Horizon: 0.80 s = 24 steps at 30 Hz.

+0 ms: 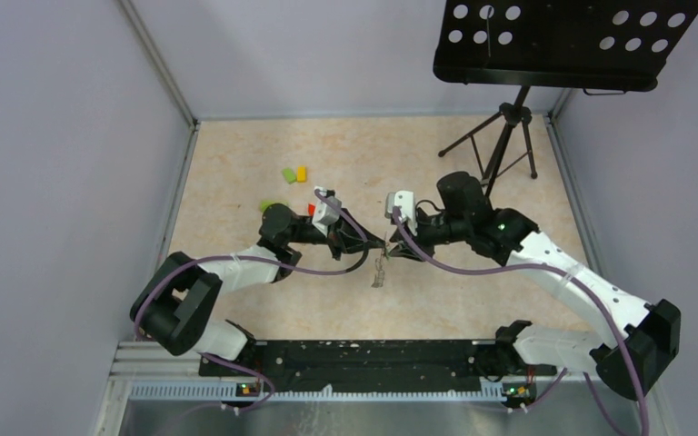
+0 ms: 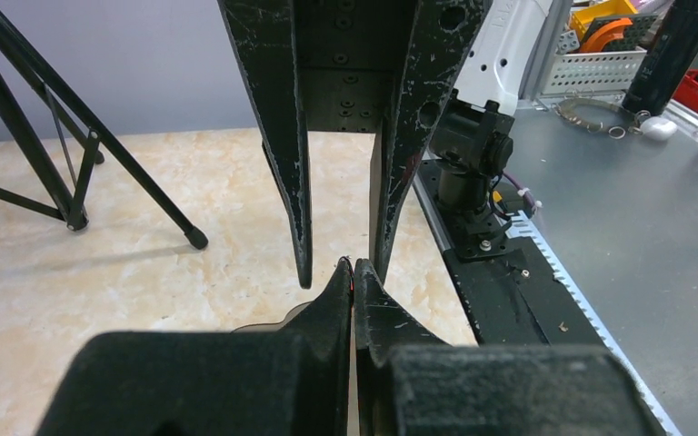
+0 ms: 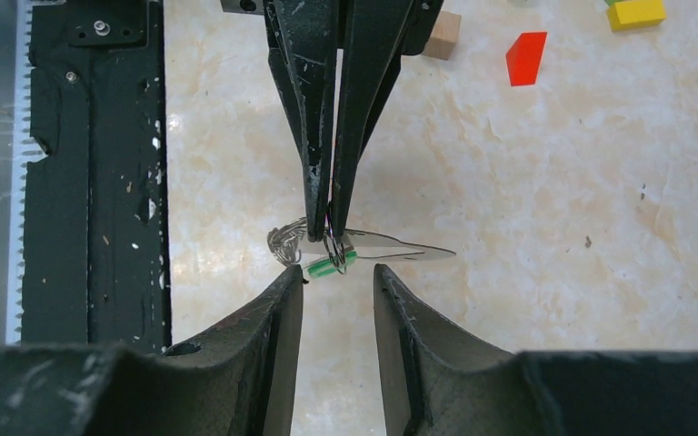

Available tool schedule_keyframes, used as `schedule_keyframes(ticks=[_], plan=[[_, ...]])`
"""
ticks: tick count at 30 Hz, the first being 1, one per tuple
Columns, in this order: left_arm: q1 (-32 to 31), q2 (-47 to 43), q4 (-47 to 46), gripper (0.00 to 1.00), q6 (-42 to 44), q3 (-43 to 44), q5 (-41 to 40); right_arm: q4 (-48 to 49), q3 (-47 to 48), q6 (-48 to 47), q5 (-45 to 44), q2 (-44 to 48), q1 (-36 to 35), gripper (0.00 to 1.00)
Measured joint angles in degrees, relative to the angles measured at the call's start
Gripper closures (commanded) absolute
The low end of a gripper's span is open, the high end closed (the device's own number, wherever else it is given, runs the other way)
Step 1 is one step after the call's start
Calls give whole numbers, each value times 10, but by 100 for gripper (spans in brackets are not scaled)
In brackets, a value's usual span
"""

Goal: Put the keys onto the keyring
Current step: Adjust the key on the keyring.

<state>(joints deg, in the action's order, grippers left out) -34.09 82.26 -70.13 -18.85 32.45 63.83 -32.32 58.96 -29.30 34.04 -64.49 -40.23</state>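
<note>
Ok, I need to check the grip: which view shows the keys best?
Right wrist: the keys and green tag show sharply at the tips of the left gripper. Top external shows them only as a tiny speck; left wrist hides them behind its jaws.

Keyring [image 3: 337, 247] partly behind left gripper [image 3: 325, 227]

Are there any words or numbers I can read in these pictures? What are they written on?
No text can be read.
Dark marks on the white arm casing: cut off at the picture's edge, unreadable.
Green tag on the keys: too small to tell.
</note>
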Motion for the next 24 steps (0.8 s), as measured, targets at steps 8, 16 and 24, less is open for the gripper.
schedule_keyframes(ticks=[8,16,24], plan=[[0,0,-12,100,-13,-3,3,41,-20,7,28,0,0,73],[0,0,-20,100,-18,-3,4,60,-20,15,44,0,0,100],[1,0,-14,100,-8,-3,5,47,-17,3,39,0,0,100]])
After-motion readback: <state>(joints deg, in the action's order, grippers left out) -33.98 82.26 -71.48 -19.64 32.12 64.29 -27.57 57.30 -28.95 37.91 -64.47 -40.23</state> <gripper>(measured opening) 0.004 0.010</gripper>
